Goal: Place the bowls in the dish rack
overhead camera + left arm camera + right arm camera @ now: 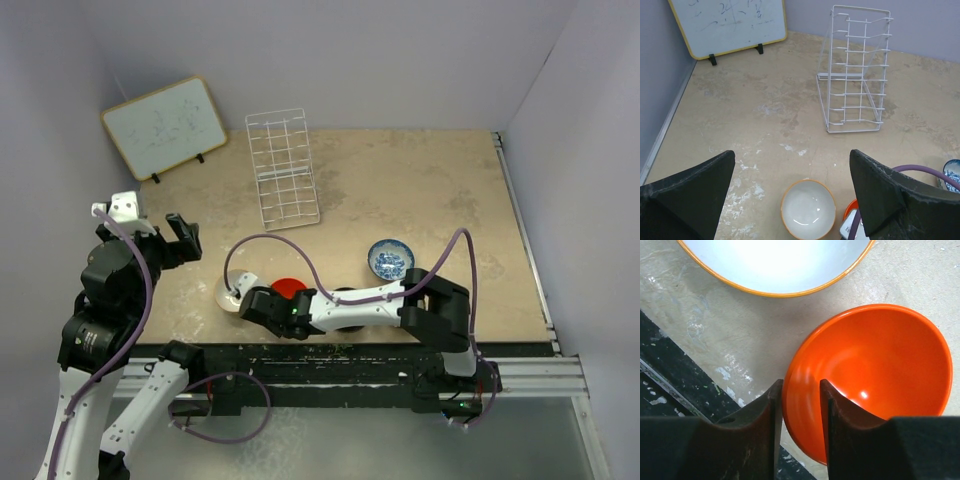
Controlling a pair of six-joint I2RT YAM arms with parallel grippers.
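Note:
The white wire dish rack (285,170) stands empty at the back of the table, also in the left wrist view (855,75). My right gripper (262,302) (801,390) is closing on the rim of the glossy orange-red bowl (875,375) (289,286), one finger inside and one outside; the bowl rests on the table. A bowl with a pale inside and orange-brown rim (230,293) (808,208) sits just left of it. The blue-and-white bowl (390,259) sits to the right. A black bowl (345,295) is mostly hidden under the right arm. My left gripper (185,240) (790,195) is open and empty.
A wood-framed whiteboard (165,125) leans on the back left wall. The table's dark front edge (670,380) runs just below the orange-red bowl. Purple cables (300,245) loop over the right arm.

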